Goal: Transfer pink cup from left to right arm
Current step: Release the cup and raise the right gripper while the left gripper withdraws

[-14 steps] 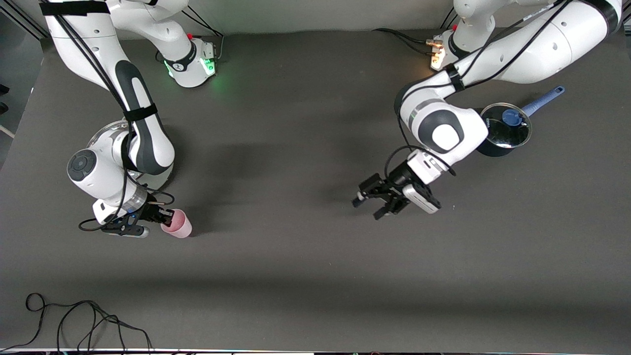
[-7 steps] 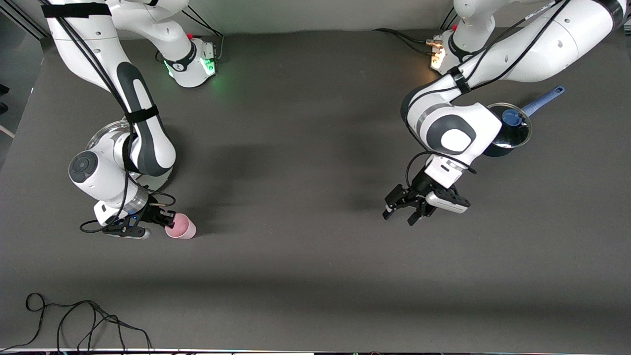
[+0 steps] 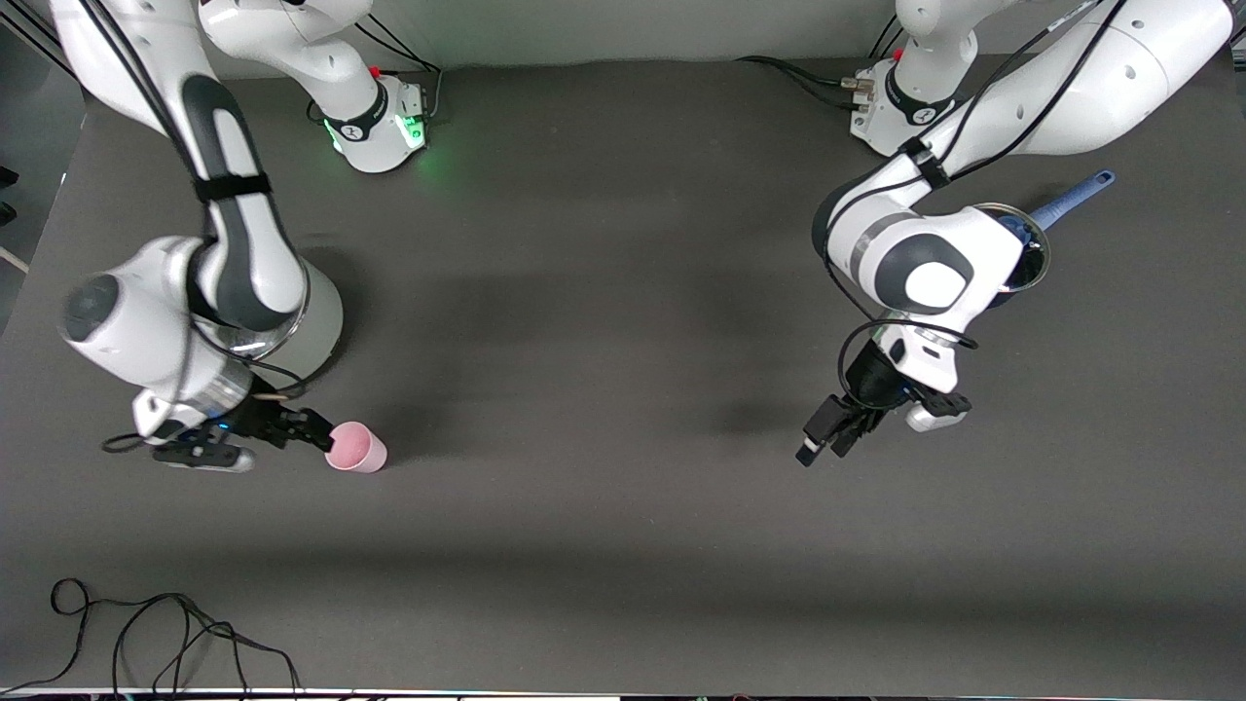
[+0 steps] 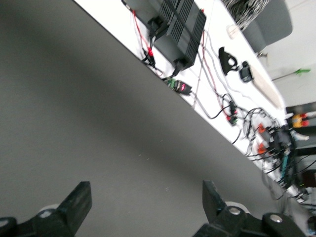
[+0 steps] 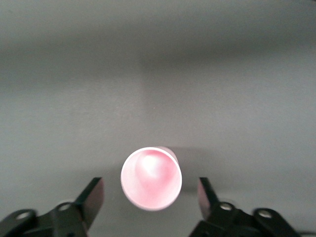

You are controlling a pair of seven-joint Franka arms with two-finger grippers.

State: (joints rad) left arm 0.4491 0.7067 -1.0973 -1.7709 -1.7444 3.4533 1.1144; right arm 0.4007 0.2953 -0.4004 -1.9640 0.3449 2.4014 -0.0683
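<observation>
The pink cup (image 3: 356,449) rests on the dark table toward the right arm's end, its mouth turned toward my right gripper. My right gripper (image 3: 313,431) is open well above the cup and apart from it. In the right wrist view the cup's round mouth (image 5: 151,177) shows between the two spread fingertips (image 5: 95,188), with gaps on both sides. My left gripper (image 3: 824,443) is open and empty over bare table toward the left arm's end. The left wrist view shows its spread gripper (image 4: 147,191) with only table between the fingers.
A dark pot with a glass lid and blue handle (image 3: 1027,255) stands partly under the left arm. A pale pot (image 3: 326,321) stands under the right arm's elbow. A black cable (image 3: 146,633) lies near the front edge.
My right gripper let go of the cup and drew back from it; the cup now rests on the table. My left arm swung back toward its own end of the table.
</observation>
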